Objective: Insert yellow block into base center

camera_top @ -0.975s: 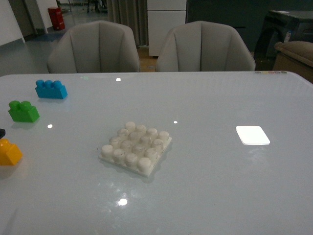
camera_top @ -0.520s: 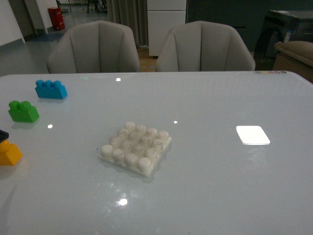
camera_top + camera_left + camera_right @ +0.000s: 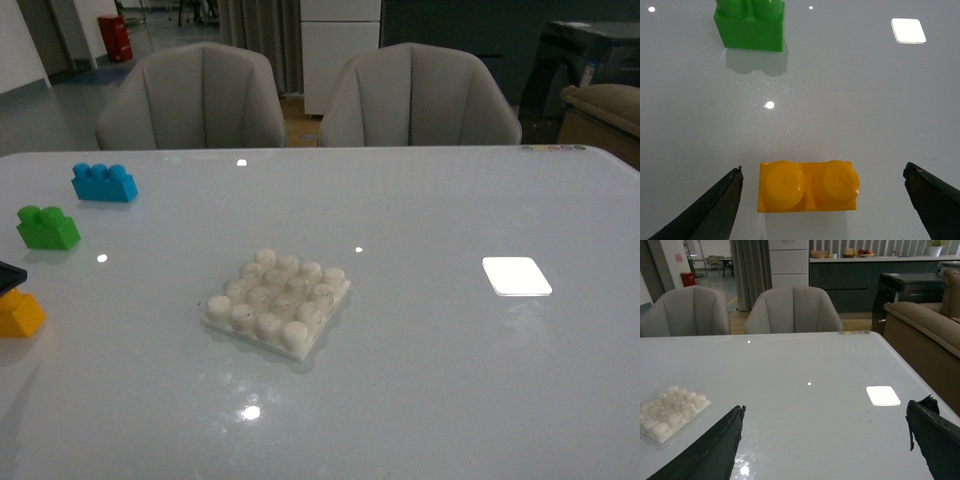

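Note:
The yellow block (image 3: 20, 313) sits on the table at the far left edge of the front view, its top partly covered by a dark tip of my left gripper (image 3: 8, 275). In the left wrist view the yellow block (image 3: 808, 186) lies studs up between the wide-open fingers of my left gripper (image 3: 822, 175), which touch nothing. The white studded base (image 3: 278, 300) lies flat at the table's middle with nothing on it. It also shows in the right wrist view (image 3: 670, 405). My right gripper (image 3: 825, 440) is open and empty above bare table.
A green two-stud brick (image 3: 47, 227) and a blue three-stud brick (image 3: 104, 182) stand at the left, beyond the yellow block. The green brick (image 3: 750, 25) is close ahead in the left wrist view. A smooth white square patch (image 3: 516, 276) lies at the right. Two grey chairs (image 3: 190, 100) stand behind the table.
The dark tip of my left gripper has come further into the front view at the left edge and now covers the yellow block's top. The bricks and base have not moved.

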{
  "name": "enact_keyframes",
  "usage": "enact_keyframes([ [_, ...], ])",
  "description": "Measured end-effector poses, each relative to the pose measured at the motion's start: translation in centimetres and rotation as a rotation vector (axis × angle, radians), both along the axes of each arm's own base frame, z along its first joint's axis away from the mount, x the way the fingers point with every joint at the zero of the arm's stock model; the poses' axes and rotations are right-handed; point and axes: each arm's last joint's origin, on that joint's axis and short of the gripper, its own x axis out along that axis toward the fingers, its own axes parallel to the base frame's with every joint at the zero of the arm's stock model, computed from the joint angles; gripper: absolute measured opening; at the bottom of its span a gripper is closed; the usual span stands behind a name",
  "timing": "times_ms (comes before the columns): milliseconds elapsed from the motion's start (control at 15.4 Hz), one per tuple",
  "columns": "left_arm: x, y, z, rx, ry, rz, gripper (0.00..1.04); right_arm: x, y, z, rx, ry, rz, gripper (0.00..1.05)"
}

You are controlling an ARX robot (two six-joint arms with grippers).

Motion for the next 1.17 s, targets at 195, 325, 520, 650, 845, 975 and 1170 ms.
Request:
enact_keyframes([
  [195, 0.5, 0.2, -0.8, 0.014, 0.005, 0.003, 0.98, 0.0, 0.0, 0.0, 0.000, 0.000, 0.000, 0.98],
  [325, 0.8, 0.1, -0.9, 0.023, 0.000, -0.001, 0.98, 0.0, 0.0, 0.0, 0.000, 0.000, 0.000, 0.98],
  [520, 2.0, 0.6, -1.3, 0.026, 0.002, -0.002, 0.98, 0.0, 0.0, 0.0, 0.000, 0.000, 0.000, 0.98],
  [650, 2.0, 0.6, -2.0, 0.025, 0.020, -0.009, 0.98, 0.0, 0.0, 0.0, 0.000, 0.000, 0.000, 0.98],
  [845, 2.1, 0.6, -2.6, 0.032, 0.033, -0.018, 0.98, 0.0, 0.0, 0.0, 0.000, 0.000, 0.000, 0.98],
  [975, 2.1, 0.7, -2.7, 0.033, 0.035, -0.017, 0.98, 0.0, 0.0, 0.0, 0.000, 0.000, 0.000, 0.98],
  [1170, 2.1, 0.7, -2.7, 0.033, 0.034, -0.017, 0.80, 0.0, 0.0, 0.0, 0.000, 0.000, 0.000, 0.98],
])
